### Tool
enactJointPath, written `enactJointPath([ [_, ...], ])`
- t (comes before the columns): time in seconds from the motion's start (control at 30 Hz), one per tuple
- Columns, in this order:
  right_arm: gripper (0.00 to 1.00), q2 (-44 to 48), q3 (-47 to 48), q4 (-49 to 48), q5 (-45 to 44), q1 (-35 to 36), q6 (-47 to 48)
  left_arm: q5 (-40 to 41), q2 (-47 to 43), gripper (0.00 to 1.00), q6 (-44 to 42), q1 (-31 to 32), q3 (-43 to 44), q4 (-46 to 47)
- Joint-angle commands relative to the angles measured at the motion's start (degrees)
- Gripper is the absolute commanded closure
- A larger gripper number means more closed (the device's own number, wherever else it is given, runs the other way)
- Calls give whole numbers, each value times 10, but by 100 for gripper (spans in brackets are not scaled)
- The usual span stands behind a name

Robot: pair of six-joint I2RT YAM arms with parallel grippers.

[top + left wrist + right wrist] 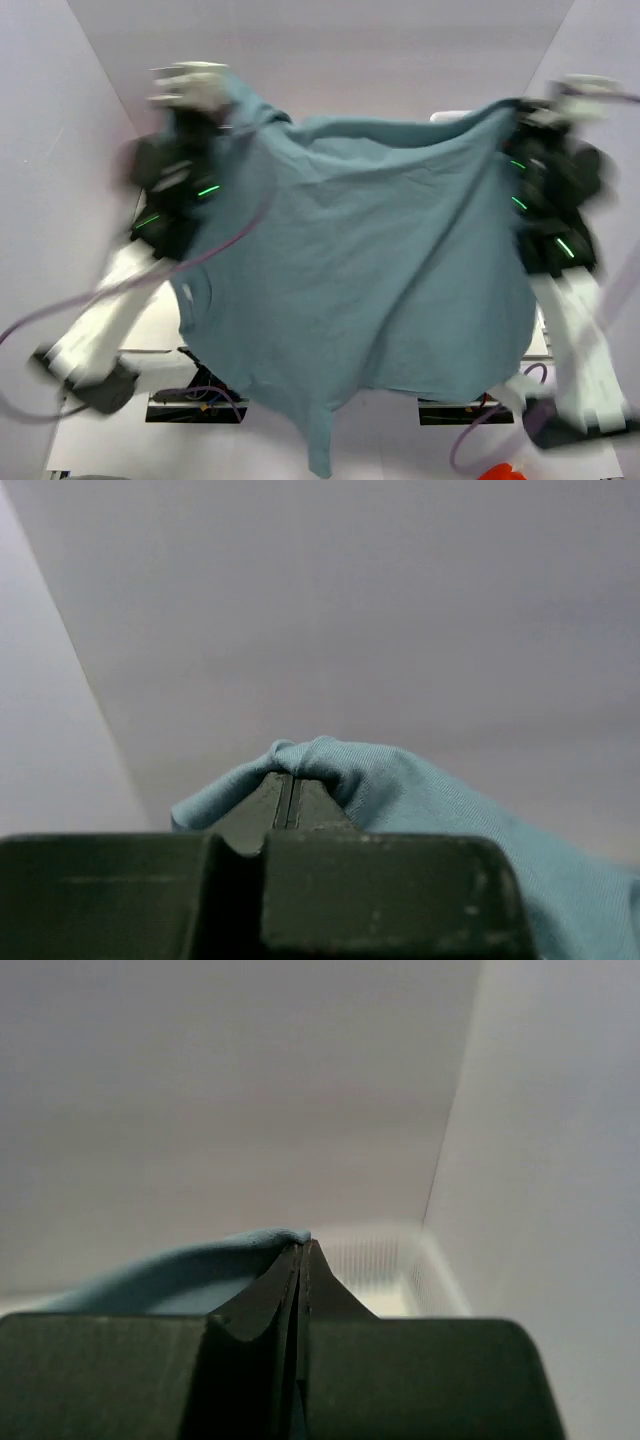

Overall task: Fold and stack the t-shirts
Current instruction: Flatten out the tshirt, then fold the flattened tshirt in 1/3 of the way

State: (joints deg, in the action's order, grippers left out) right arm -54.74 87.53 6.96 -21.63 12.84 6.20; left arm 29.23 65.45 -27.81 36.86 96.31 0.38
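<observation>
The dusty blue-teal t-shirt (370,260) hangs spread in the air between both raised arms and hides most of the table. My left gripper (232,100) is shut on its upper left corner; in the left wrist view the cloth (400,780) bunches over the closed fingertips (288,777). My right gripper (522,108) is shut on the upper right corner; in the right wrist view a teal edge (180,1265) runs left from the closed fingertips (303,1245). The black, red and white shirts are hidden.
A white mesh basket (425,1270) stands ahead of the right gripper at the far right; its rim peeks above the shirt (450,116). An orange object (500,472) lies at the near edge. White walls close both sides.
</observation>
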Motion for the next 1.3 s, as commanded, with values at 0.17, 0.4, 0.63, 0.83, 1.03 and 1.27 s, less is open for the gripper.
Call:
enactJointPath([
  [0.17, 100, -306, -115, -41, 86, -4, -58, 113, 342, 100, -44, -133, -143, 189],
  [0.4, 100, -630, 123, 114, 74, -5, -41, 4, 519, 100, 62, -198, -67, 143],
  [0.63, 100, -705, 165, 91, 71, -5, -21, -63, 579, 100, 72, -210, -42, 152],
  [0.83, 100, -728, 198, 70, 46, -11, -26, -56, 563, 100, 97, -216, -45, 129],
  [1.03, 100, -710, 211, 73, 43, -22, -37, -36, 461, 100, 183, -216, -132, 47],
  [1.27, 100, -674, 182, 77, 55, -33, -29, -58, 310, 100, 313, -203, -248, -78],
])
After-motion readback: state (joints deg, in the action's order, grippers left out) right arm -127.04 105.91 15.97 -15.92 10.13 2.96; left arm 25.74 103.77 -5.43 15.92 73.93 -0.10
